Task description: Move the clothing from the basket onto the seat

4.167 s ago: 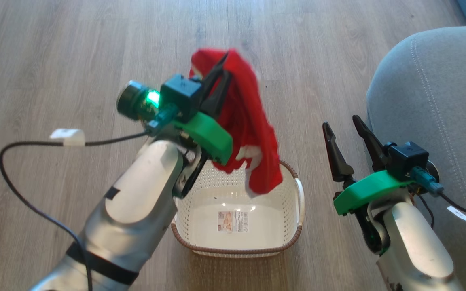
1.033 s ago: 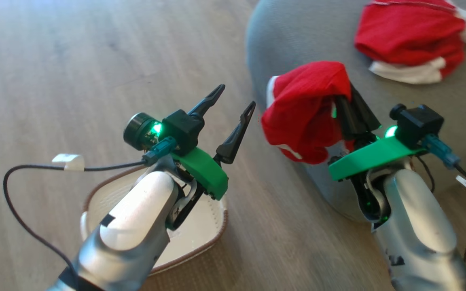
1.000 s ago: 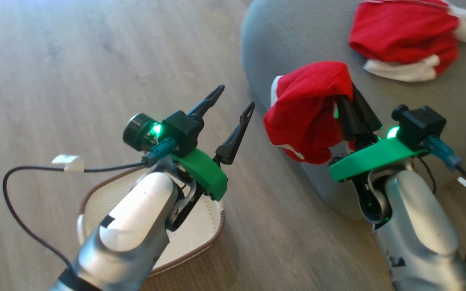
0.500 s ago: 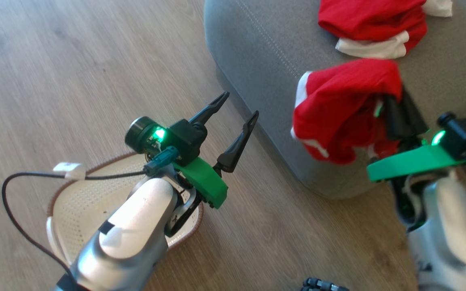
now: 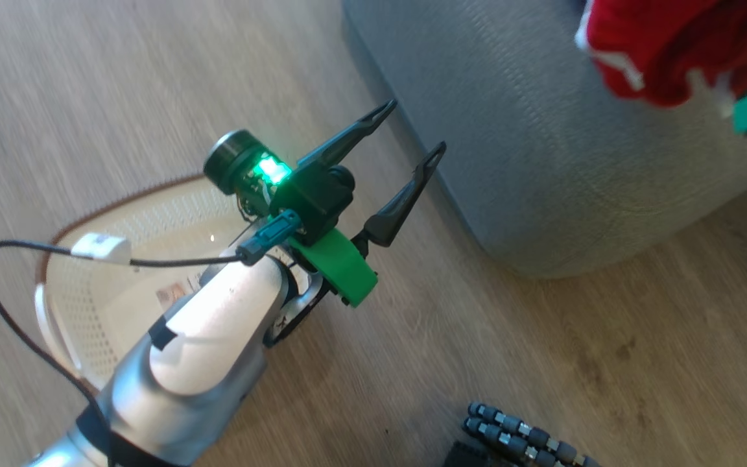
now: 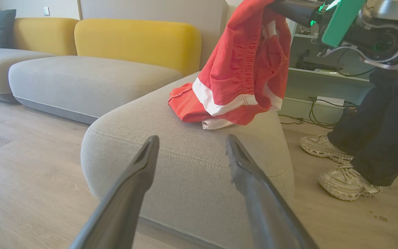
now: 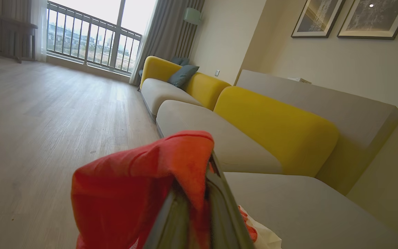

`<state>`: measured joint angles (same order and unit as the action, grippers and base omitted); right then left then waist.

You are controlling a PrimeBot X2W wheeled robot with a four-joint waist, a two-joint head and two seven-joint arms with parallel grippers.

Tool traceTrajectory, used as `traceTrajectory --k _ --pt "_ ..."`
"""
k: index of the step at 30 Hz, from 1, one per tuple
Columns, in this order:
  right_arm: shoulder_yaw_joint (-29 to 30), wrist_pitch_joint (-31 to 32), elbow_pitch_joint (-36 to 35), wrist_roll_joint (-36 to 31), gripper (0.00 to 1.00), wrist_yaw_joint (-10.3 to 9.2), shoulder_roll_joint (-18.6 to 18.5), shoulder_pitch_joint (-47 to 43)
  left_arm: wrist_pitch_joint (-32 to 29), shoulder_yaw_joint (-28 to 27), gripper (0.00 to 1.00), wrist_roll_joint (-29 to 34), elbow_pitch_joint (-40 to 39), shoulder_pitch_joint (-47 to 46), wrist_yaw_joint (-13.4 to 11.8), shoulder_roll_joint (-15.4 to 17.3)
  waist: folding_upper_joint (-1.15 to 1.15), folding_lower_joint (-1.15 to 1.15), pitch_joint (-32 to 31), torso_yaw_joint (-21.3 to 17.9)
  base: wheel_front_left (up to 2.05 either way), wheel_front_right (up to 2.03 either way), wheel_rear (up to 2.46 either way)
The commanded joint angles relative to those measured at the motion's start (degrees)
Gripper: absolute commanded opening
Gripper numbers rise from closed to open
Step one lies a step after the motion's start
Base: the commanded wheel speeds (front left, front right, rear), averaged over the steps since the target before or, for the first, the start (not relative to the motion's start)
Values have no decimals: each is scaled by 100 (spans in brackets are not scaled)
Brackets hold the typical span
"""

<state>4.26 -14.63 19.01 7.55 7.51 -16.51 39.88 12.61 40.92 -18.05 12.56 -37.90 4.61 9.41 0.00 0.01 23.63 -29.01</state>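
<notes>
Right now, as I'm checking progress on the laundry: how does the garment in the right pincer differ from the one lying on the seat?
The held garment hangs from the shut right pincer above the seat; the lying garment rests on the seat. The held garment drapes tall; the lying garment is crumpled low. Both are red with white trim.

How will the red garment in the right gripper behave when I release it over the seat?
Probably floppy: the held red garment hangs in loose folds from the shut right gripper. Likely light, as a fingertip pinch carries all of it. Released, it should slump into a heap on the grey seat, perhaps partly onto the other red garment.
</notes>
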Motion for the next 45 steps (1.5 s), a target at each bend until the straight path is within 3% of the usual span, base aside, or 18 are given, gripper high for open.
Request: traceTrajectory --k 1,9,12,18,23,29,32,38,45 --pt "13 -37 -103 -63 0 -2 -157 277 -43 -113 100 53 -271 -211 28 105 0 -1 372 180 0 0 0" --pt "566 -37 576 -427 0 -2 -695 1481 -321 57 100 175 -883 -512 97 252 0 -1 1165 495 0 0 0" --pt "1170 -3 996 -769 0 -2 -1041 2034 -402 116 100 203 -1127 -616 121 314 0 -1 1522 679 0 0 0" --pt "2315 403 1622 -1380 0 -2 -1338 2528 -417 203 100 248 -1327 -745 147 369 0 -1 1971 977 0 0 0" --pt "2949 539 2010 -1644 0 -2 -1382 2583 -406 259 100 279 -1378 -833 160 389 0 -1 2211 1152 0 0 0" --pt "3464 394 2757 -1602 0 -2 -1012 2463 -350 273 100 293 -1339 -884 158 436 0 -1 2346 1214 0 0 0" --pt "3406 187 3081 -1558 100 -2 -920 2321 -306 279 100 273 -1275 -900 158 423 0 -1 2301 1219 0 0 0" --pt "2804 -27 3296 -1178 100 -2 -851 1948 -157 259 100 214 -1103 -890 137 399 0 -1 2045 1207 0 0 0" --pt "1994 -35 1916 -384 100 -2 -711 899 62 193 100 122 -850 -768 57 329 0 -1 1561 1316 0 0 0"
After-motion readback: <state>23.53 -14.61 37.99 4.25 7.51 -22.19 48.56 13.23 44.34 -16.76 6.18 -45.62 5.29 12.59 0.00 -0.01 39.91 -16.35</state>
